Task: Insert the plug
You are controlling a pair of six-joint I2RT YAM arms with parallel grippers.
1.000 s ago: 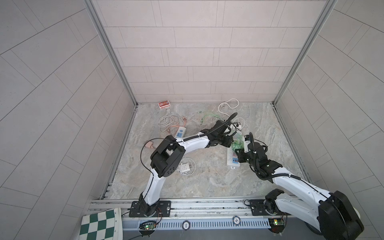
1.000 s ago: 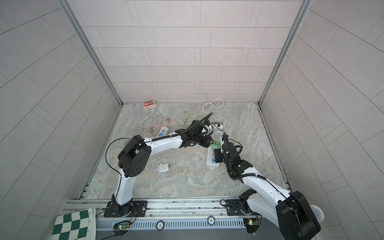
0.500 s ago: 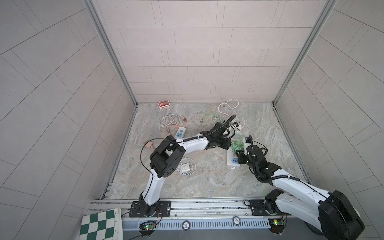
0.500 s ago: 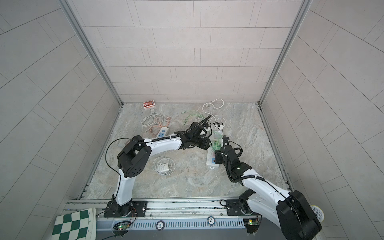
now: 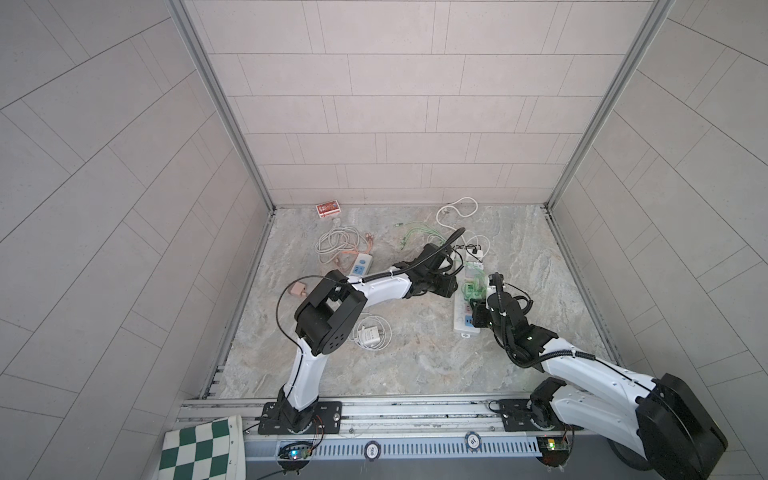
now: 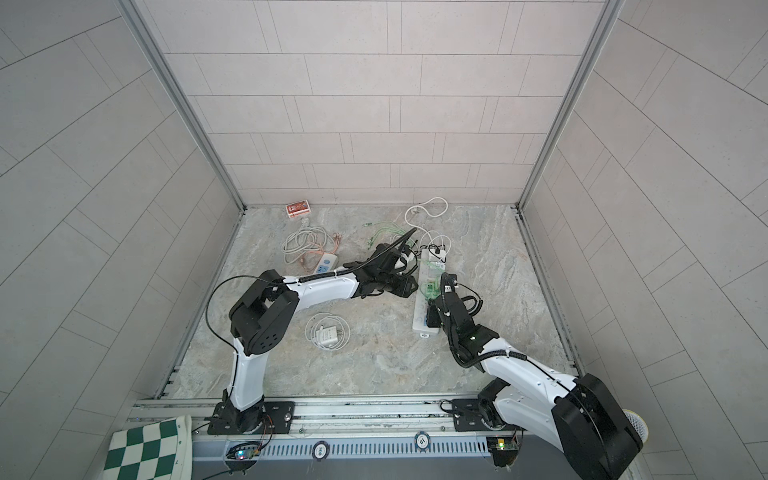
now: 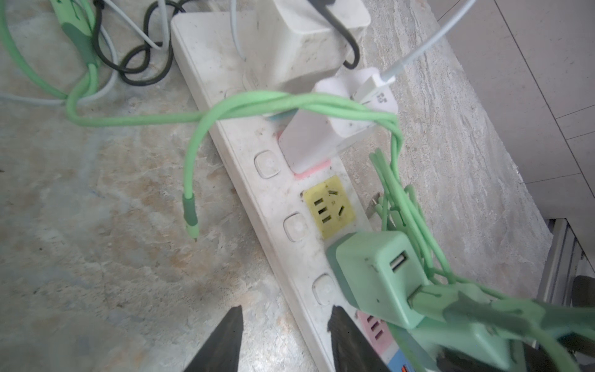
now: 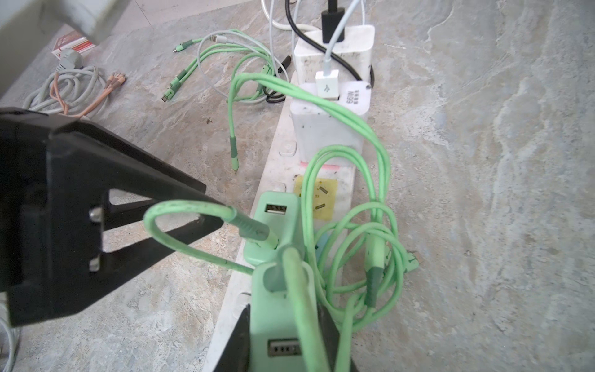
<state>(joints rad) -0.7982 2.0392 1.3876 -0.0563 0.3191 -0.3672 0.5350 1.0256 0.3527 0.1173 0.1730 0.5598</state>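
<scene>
right claw (image 8: 283,312): clamped on mint-green plastic charger plug (image 8: 267,328), held over white multi-socket power strip (image 7: 244,135) for seating | left claw (image 7: 286,309): part-open, empty (hovering beside the strip's edge)

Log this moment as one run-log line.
step: plug insertion | right gripper: shut on mint-green plastic charger plug, over white plastic power strip | left gripper: open, empty, at strip's edge | seating: cannot tell
</scene>
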